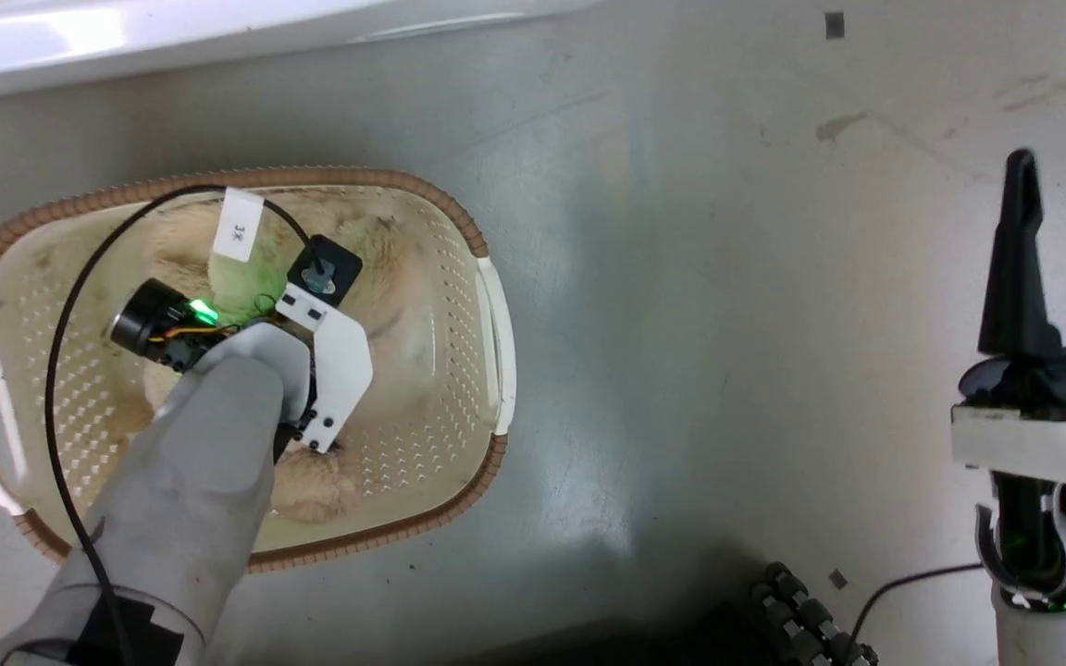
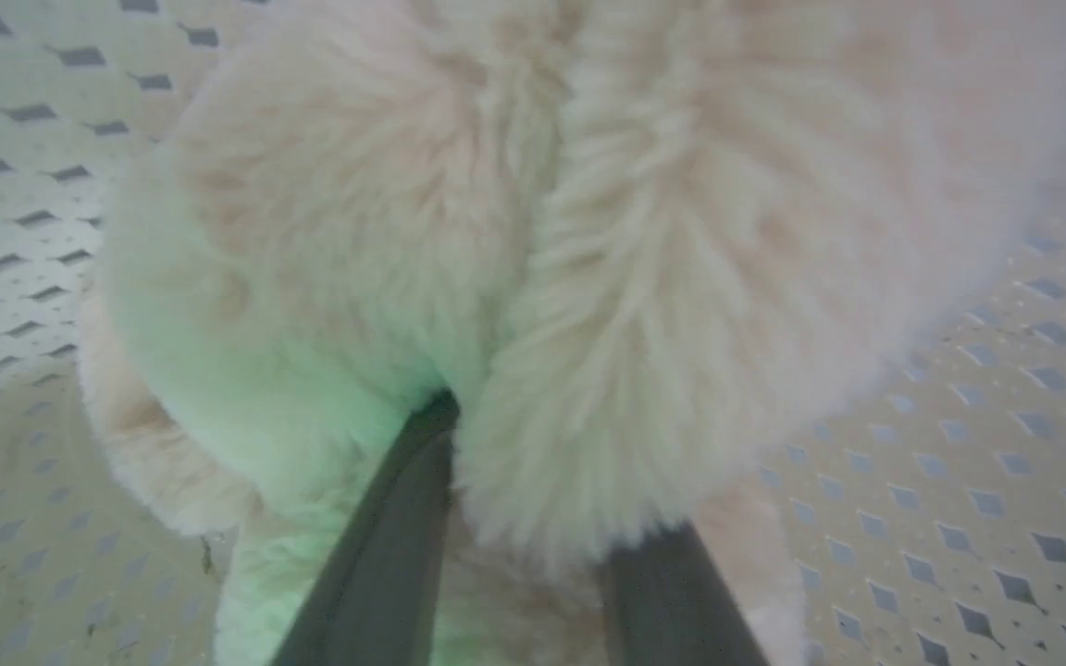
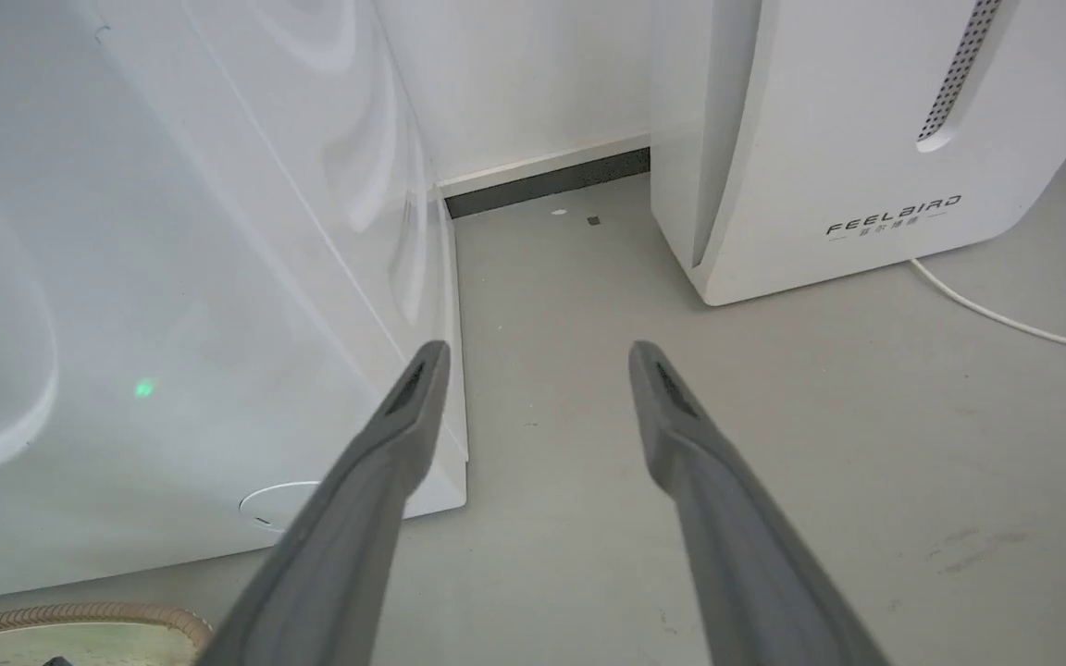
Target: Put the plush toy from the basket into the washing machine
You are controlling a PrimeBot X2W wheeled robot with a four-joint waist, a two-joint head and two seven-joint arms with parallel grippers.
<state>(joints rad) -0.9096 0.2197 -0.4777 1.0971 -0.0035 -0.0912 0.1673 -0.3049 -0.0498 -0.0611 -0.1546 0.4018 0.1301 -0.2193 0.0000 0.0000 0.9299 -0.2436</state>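
**Left hand down in the basket, bear pinched**

The washing machine (image 3: 172, 277) stands at the left of my right wrist view, close by for the drop. The basket (image 1: 459, 222) sits left of centre in the head view with the plush toy (image 2: 588, 277) lying inside it, so I reach in from above. My left gripper (image 2: 542, 472) is narrow, clamped on a lobe of fur (tips buried). My right gripper (image 1: 1060, 162), far right, is wide and empty, held clear.

From where I stand, the right tool (image 3: 538, 351) has its two dark fingers spread apart above the grey floor (image 3: 866, 416). The washing machine (image 3: 172, 277) fills the left, a white FEELBIRD appliance (image 3: 848, 139) stands far right with a white cable (image 3: 1005, 319) beside it, and the basket (image 3: 80, 615) rim shows near left.
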